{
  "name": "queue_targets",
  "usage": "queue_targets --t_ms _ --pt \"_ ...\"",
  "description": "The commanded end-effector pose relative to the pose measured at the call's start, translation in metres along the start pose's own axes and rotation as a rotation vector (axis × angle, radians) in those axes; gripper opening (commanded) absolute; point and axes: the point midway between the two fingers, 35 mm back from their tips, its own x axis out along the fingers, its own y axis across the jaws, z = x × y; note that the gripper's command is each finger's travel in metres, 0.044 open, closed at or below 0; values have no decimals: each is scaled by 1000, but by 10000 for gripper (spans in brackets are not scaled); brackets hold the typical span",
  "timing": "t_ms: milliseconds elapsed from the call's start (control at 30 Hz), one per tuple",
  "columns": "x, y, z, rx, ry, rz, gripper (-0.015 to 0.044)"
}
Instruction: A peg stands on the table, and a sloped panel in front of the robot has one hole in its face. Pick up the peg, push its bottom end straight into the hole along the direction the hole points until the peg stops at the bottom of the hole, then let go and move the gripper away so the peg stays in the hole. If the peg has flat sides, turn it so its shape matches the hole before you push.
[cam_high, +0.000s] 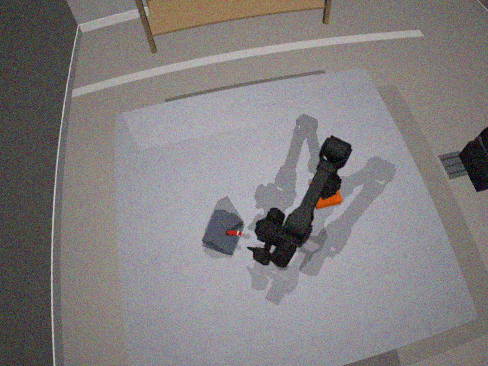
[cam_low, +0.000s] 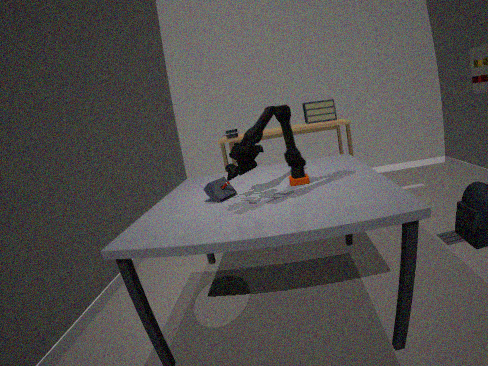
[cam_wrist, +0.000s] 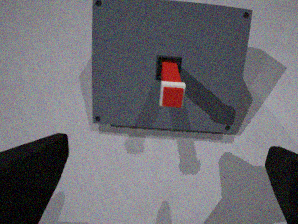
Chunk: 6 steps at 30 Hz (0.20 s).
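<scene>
Pale worktop (cam_high: 165, 300) (cam_low: 280, 220), brown floor (cam_high: 95, 175) (cam_low: 450, 280) round it, wood bench (cam_high: 235, 15) (cam_low: 280, 132) at the back. L to R: your grey sloped block (cam_high: 220, 232) (cam_low: 218, 191) (cam_wrist: 125, 45) has the red peg (cam_high: 233, 232) (cam_low: 225, 185) (cam_wrist: 171, 75) in its hole, prob. so it stays put w/o support; seating depth unclear. Your fingers (cam_high: 255, 253) (cam_low: 230, 175) are spread, nothing between, clear of it.

open gap betw. black gripper fingers, red square peg w/ white-edged end (cam_wrist: 172, 90) jutting from dark grey sloped panel (cam_wrist: 125, 45) ahead, panel blocking way fwd
</scene>
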Motion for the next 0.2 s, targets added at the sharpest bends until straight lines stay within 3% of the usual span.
queue_targets --t_ms 0,167 --pt "-8 0 2 10 -8 5 440" --pt "-14 0 1 9 -8 5 440"
